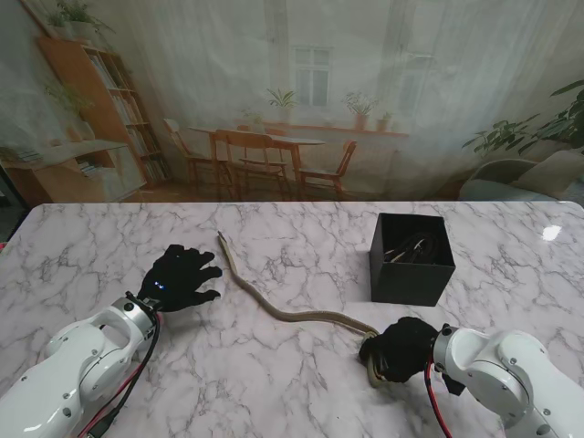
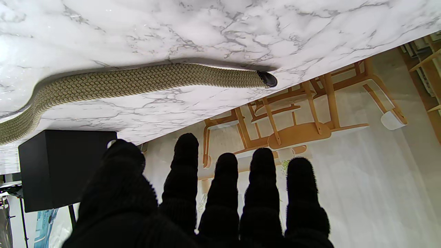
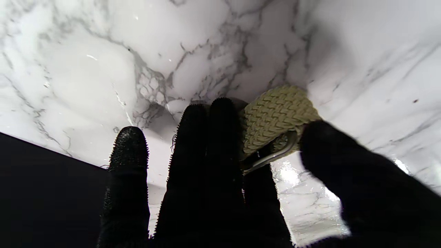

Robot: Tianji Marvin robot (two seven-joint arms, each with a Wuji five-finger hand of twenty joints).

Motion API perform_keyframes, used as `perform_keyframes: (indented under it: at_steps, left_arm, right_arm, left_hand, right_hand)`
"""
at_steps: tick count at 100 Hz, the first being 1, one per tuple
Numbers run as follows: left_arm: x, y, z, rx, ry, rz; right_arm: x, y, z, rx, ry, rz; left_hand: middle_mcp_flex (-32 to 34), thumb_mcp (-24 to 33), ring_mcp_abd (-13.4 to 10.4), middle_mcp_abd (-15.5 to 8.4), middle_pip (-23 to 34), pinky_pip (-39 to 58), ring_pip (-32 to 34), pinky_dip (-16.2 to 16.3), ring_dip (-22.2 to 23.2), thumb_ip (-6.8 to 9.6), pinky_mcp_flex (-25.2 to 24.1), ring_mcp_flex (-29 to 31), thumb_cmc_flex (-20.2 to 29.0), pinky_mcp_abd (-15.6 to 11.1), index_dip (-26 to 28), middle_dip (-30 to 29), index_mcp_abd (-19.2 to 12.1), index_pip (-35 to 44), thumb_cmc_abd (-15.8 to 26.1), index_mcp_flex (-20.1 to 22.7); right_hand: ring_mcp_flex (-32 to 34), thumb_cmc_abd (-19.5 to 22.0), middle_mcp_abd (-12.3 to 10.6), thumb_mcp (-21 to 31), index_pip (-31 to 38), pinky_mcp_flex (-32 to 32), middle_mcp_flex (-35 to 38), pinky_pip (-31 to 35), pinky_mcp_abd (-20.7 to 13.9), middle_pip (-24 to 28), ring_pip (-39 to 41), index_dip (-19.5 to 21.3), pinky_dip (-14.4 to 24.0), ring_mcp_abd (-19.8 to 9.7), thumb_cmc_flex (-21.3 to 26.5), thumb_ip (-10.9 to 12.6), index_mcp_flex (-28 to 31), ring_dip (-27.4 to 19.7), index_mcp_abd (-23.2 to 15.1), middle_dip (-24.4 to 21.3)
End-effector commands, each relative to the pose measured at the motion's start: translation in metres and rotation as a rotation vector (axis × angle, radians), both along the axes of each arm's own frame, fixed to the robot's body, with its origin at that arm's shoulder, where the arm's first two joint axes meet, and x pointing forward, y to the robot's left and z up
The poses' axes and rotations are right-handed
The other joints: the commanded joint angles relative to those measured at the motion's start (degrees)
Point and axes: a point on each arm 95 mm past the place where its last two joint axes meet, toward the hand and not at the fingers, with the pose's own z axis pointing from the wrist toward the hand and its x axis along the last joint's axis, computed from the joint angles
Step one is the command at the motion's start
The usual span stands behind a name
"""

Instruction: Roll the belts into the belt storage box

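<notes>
Right hand point(image 1: 399, 351) pinches buckle end of belt point(image 1: 292, 315) at table's point(image 1: 73, 246) five o'clock | left hand point(image 1: 182, 278) spread, empty, nine o'clock | box point(image 1: 411, 265) two o'clock | advice: roll tight, keep coil edges level, left hand steadying tail.

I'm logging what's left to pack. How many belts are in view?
1 for certain: a tan woven belt lying across the marble table, its near end in the right hand. The black square storage box holds something dark, possibly another belt; I cannot tell.
</notes>
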Motion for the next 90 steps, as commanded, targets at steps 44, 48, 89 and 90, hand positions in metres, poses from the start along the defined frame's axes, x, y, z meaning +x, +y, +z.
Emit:
perform_keyframes:
  at_steps: [44,48,89,90]
  left_arm:
    - [0.0,0.0,-0.003,0.007,0.011,0.005]
    - [0.0,0.0,-0.003,0.007,0.01,0.005]
    - [0.0,0.0,-0.003,0.006,0.011,0.004]
    - [0.0,0.0,-0.003,0.006,0.011,0.004]
  right_arm:
    - [-0.004,-0.005,-0.016,-0.078,-0.104,0.065]
    - [-0.004,-0.005,-0.017,-0.071,-0.121,0.067]
    - [-0.003,-0.005,-0.024,-0.012,-0.187,0.059]
    - [-0.003,-0.005,-0.024,-0.012,-0.188,0.059]
  left_hand:
    - [1.45,-1.32,1.22,0.91,0.35,-1.61,-0.49,0.47,0.54,0.17,-0.75,0.16,0.26,2.13,-0.25,0.89,1.37,-0.16,2.76,0.0]
    - [1.46,-1.33,1.18,0.87,0.37,-1.59,-0.48,0.48,0.53,0.16,-0.71,0.2,0.24,2.11,-0.26,0.89,1.41,-0.18,2.76,-0.06]
    - [1.58,-1.35,1.2,0.93,0.42,-1.56,-0.44,0.48,0.54,0.15,-0.72,0.31,0.26,2.17,-0.26,0.9,1.27,-0.13,2.82,-0.04]
    - [1.57,-1.36,1.18,0.91,0.41,-1.55,-0.45,0.48,0.54,0.15,-0.72,0.3,0.25,2.17,-0.26,0.9,1.27,-0.13,2.79,-0.04]
  right_hand:
    - [3.64,-12.69,-12.75,10.36,13.47,1.98,2.6,2.03,-6.25,-2.94,-1.38,5.22,-0.37,-8.52,16.29,-4.34,6.04,-3.12,1.55,0.62]
    - [4.63,-14.41,-12.07,8.76,14.43,2.16,3.85,2.36,-5.97,-2.54,-0.53,5.25,-0.19,-7.72,16.01,-6.44,7.48,-2.5,0.44,1.41]
    - [12.22,-10.87,-5.03,-1.32,29.3,5.15,11.92,4.33,-3.05,3.74,3.91,-7.36,-0.3,-0.91,21.16,-12.26,20.68,6.66,-15.47,13.34]
    - [12.32,-10.8,-4.93,-1.68,29.57,5.02,12.0,4.32,-2.83,3.9,3.96,-7.42,-0.29,-0.88,20.7,-12.44,20.88,6.63,-15.56,13.43]
